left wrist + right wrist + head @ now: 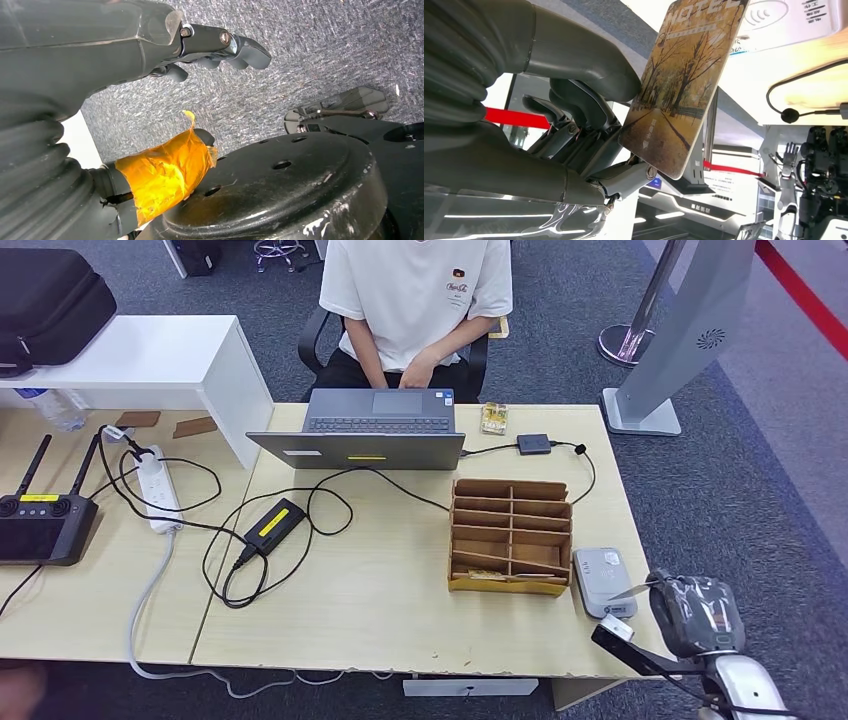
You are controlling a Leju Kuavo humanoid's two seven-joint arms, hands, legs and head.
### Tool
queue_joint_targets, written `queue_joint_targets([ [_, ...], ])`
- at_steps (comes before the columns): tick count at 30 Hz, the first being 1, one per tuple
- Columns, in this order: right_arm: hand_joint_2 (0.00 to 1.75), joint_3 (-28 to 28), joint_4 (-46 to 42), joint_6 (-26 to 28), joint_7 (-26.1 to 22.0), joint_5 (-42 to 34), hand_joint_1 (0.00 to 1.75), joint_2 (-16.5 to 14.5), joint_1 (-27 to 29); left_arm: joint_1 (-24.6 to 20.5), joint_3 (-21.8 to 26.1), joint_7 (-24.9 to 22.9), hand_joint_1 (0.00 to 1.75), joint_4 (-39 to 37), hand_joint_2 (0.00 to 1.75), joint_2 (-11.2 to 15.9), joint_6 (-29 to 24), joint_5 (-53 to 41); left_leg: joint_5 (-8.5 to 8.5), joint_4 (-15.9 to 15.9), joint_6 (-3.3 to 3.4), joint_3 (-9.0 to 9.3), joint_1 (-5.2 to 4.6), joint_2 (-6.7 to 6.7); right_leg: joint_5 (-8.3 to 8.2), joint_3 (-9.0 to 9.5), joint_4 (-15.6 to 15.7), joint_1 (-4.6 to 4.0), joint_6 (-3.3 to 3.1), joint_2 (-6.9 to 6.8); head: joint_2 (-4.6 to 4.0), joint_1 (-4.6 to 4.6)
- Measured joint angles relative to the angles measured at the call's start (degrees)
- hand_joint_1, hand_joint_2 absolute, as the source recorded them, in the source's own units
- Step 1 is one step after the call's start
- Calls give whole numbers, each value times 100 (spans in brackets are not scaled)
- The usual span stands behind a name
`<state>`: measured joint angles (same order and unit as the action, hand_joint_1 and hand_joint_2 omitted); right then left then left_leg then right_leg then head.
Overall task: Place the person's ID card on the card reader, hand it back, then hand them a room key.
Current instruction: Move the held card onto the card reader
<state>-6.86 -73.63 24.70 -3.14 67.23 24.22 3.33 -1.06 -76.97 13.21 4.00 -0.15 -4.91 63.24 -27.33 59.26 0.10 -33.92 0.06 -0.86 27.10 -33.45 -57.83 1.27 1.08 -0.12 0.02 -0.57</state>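
Fingers (589, 115) of right hand (697, 614) pinch hotel card (681, 90); left hand (150, 55) fingers apart, empty.

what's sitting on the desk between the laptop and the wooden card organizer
In the head view, only black cable crosses the bare desk between the laptop and the wooden card organizer.

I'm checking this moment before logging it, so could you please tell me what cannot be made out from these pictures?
- Card in the right hand: right wrist view shows one printed face; the other is turned away. In the head view it is edge-on and too small to read.
- Card reader: its near end is partly hidden by the card in the head view.
- Wooden organizer: dividers hide most compartment contents.
- Person: cut off by the head view's top edge.
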Motion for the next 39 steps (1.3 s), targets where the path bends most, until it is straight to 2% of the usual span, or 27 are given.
queue_joint_targets([
  [39, 175, -68, 169, 59, 17, -6, 175, -37, -65, 1, -103, -26, 0, 0, 175, 18, 15, -69, 0, 0, 0, 0, 0, 0, 0, 1, 0, 0, 0, 0, 0, 0],
])
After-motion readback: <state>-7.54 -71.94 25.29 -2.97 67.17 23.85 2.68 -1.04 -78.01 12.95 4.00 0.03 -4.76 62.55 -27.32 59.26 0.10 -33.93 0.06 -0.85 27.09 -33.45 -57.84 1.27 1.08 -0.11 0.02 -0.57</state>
